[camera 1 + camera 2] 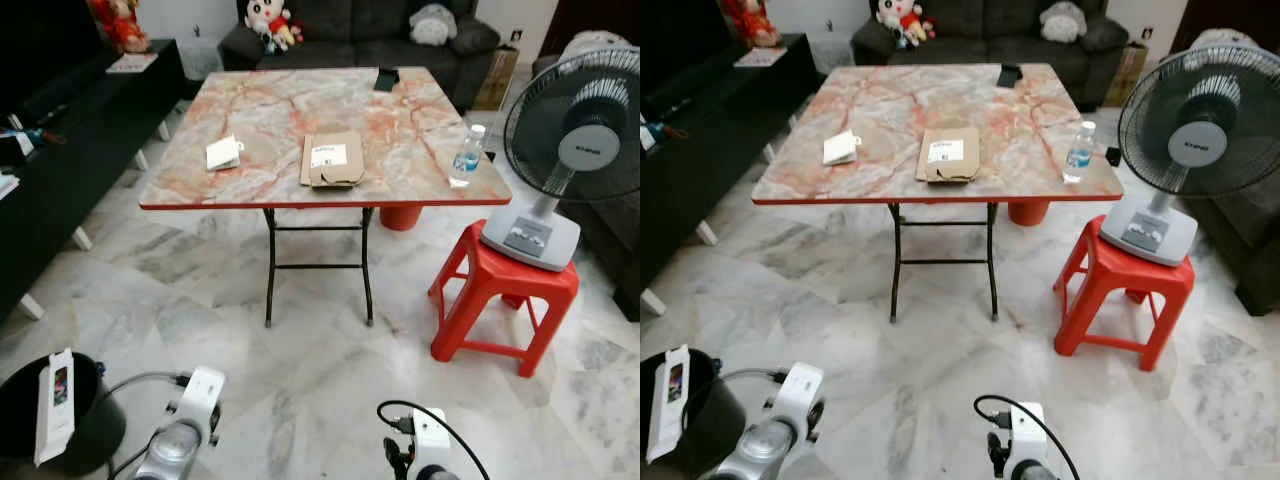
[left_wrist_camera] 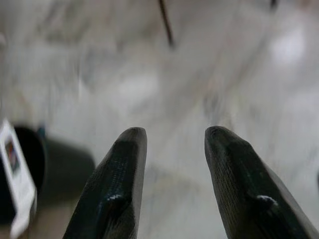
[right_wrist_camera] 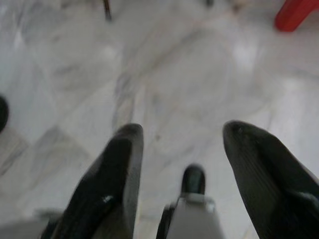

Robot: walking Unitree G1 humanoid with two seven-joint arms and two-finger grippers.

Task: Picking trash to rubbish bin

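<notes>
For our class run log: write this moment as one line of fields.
stage: approach | left end effector: open, empty | right end effector: open, empty | bin: floor, left, white box inside | table: cardboard, white packet, bottle

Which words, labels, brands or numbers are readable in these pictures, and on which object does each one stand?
No text can be read with certainty.
Fan: a brand word on the grey hub, too small to read.
Flat cardboard package: a white printed label, too blurred to read.
Water bottle: a blue label, unreadable.
White box sticking out of the black bin: a small picture, no readable words.
</notes>
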